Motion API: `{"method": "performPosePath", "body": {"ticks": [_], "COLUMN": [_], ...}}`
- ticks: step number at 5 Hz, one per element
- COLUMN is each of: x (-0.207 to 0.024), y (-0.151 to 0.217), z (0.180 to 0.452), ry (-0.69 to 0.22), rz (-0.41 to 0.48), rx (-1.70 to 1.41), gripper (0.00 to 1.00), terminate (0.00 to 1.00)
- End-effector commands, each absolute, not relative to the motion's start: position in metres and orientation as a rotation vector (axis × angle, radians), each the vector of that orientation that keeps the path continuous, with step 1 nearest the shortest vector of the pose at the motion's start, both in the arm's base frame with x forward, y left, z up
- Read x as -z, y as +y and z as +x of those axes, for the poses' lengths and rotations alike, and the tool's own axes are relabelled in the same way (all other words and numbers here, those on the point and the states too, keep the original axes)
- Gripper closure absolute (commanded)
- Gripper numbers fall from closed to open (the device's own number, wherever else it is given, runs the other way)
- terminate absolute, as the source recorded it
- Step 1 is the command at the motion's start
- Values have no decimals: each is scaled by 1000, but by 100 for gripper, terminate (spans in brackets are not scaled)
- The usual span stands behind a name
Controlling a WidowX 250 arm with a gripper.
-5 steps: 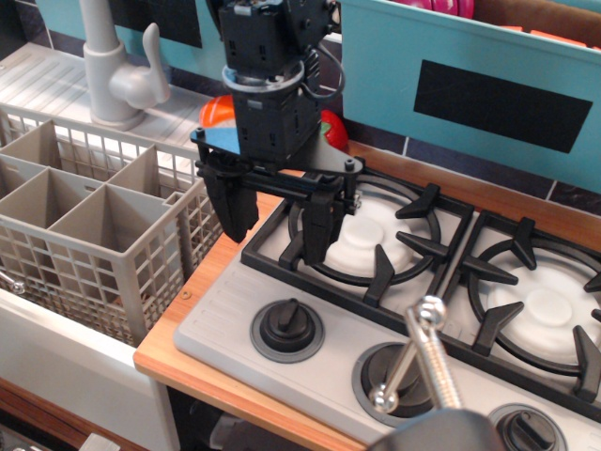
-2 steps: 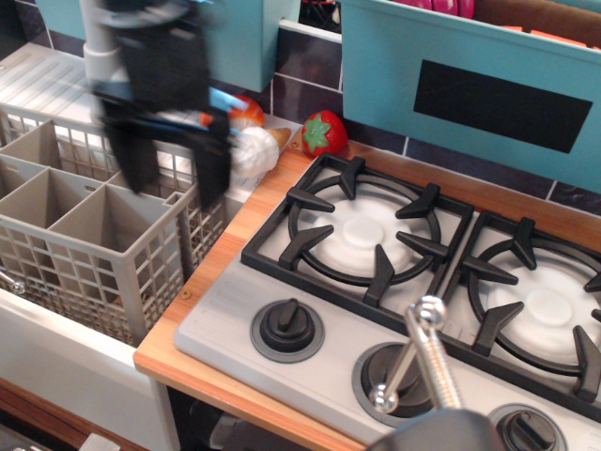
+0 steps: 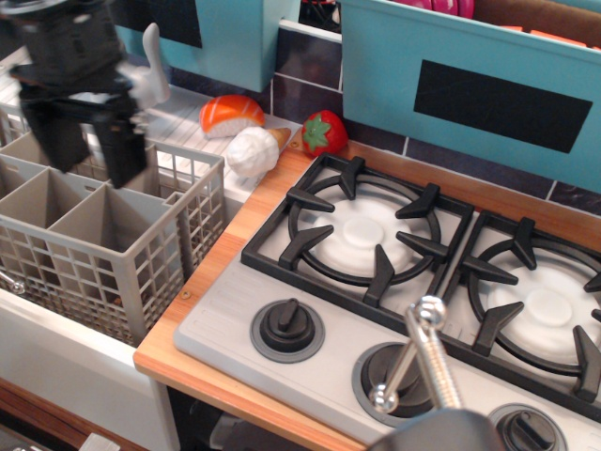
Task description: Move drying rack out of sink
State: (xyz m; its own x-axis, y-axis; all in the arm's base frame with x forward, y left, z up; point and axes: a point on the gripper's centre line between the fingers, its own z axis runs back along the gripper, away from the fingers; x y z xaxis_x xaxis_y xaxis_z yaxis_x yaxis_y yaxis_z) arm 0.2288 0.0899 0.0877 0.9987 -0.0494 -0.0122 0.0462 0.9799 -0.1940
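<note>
Since the gripper (image 3: 84,150) has swung left from the stove (image 3: 394,282) within 1 second, we note it spread above the drying rack (image 3: 103,244), which sits in the sink (image 3: 56,366), ungrasped.

The gripper (image 3: 86,155) has travelled left, away from the stove (image 3: 394,282). A second ago it hung over the stove's left burner, near its front-left corner; shortly after it was blurred above the right edge of the drying rack (image 3: 103,249); now it sits over the rack's back compartments, jaws apart. With the arm gone from that spot, the sushi piece (image 3: 231,113), white toy (image 3: 252,150) and strawberry (image 3: 322,133) behind the stove's left corner show fully.
</note>
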Motion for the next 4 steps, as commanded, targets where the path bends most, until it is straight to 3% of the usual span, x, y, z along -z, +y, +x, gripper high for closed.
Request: {"method": "performPosePath", "body": {"ticks": [1, 4], "x": [-61, -4], "y": [122, 95], "z": [236, 212], "ry": [-28, 67], "rz": [-93, -50], "rx": [64, -44], "gripper": [0, 0], "terminate": [0, 0]}}
